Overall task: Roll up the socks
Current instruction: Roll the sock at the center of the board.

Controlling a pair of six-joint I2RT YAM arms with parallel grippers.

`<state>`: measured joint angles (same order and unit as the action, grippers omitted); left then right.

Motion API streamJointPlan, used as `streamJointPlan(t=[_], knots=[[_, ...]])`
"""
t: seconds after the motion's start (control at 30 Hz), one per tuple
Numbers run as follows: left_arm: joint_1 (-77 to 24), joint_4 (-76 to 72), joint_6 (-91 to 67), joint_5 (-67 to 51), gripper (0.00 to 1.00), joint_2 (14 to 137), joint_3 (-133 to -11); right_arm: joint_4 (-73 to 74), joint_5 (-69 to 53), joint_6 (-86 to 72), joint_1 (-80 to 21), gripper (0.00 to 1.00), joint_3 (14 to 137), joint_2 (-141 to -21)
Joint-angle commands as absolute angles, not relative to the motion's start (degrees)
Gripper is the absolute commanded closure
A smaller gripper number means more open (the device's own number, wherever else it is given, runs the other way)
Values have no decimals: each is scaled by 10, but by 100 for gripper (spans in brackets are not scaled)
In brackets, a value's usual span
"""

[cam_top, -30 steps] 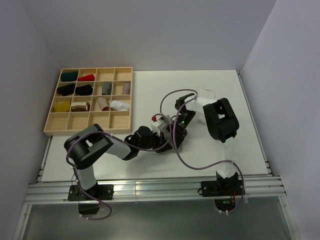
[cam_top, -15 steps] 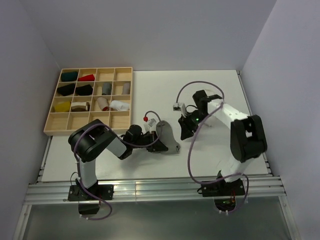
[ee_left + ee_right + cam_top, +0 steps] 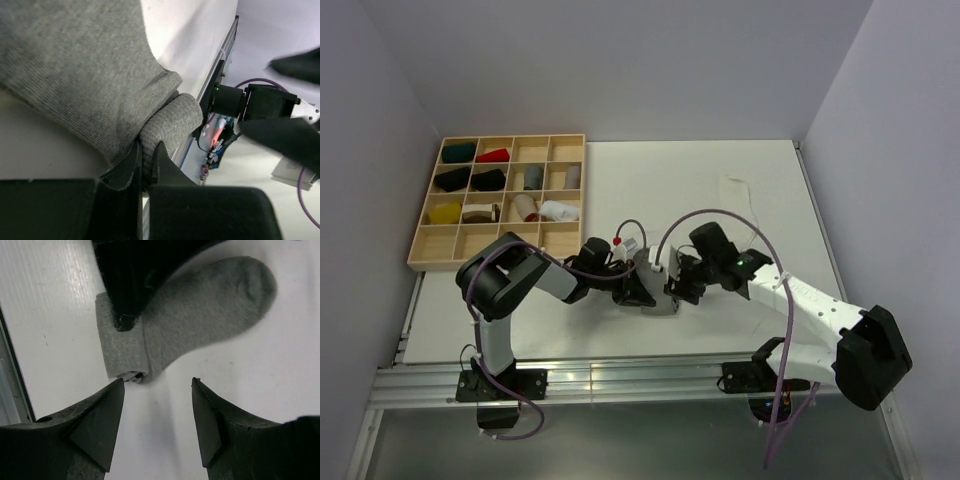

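- Since 0.5 s ago my right arm has unfolded and swung out. It now stretches above the table (image 3: pixel 620 180), with the right gripper (image 3: pixel 157 384) just beside the grey sock (image 3: pixel 210 310).
- The grey sock lies near the table's front middle, its toe flat and its other end curled into a short roll.
- The left gripper (image 3: pixel 146 159) pinches that roll, jaws narrow on the fabric. The left forearm runs low from a folded elbow above its base.
- The right gripper's jaws stand wide over bare table, holding nothing.
- The white sock (image 3: pixel 734 189) lies flat at the far right, well apart.
- The wooden tray (image 3: pixel 490 261) at far left has 16 compartments. Its far rows hold small cloth bundles: green, red, black, grey, yellow, white.
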<state>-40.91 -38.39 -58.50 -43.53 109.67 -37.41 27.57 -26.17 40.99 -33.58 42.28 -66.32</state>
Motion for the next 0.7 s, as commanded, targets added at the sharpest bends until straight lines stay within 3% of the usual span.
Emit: streamJointPlan(t=[0.0, 0.27, 0.67], knots=[[-406, -249, -576, -453, 100, 1115, -379, 205, -190, 424, -394, 36, 391, -664], [-395, -227, -575, -471, 100, 1128, -379, 151, -127, 445, -503, 36, 344, -670], [-393, -204, -560, -477, 99, 1138, -395, 150, -120, 439, -564, 38, 345, -720]])
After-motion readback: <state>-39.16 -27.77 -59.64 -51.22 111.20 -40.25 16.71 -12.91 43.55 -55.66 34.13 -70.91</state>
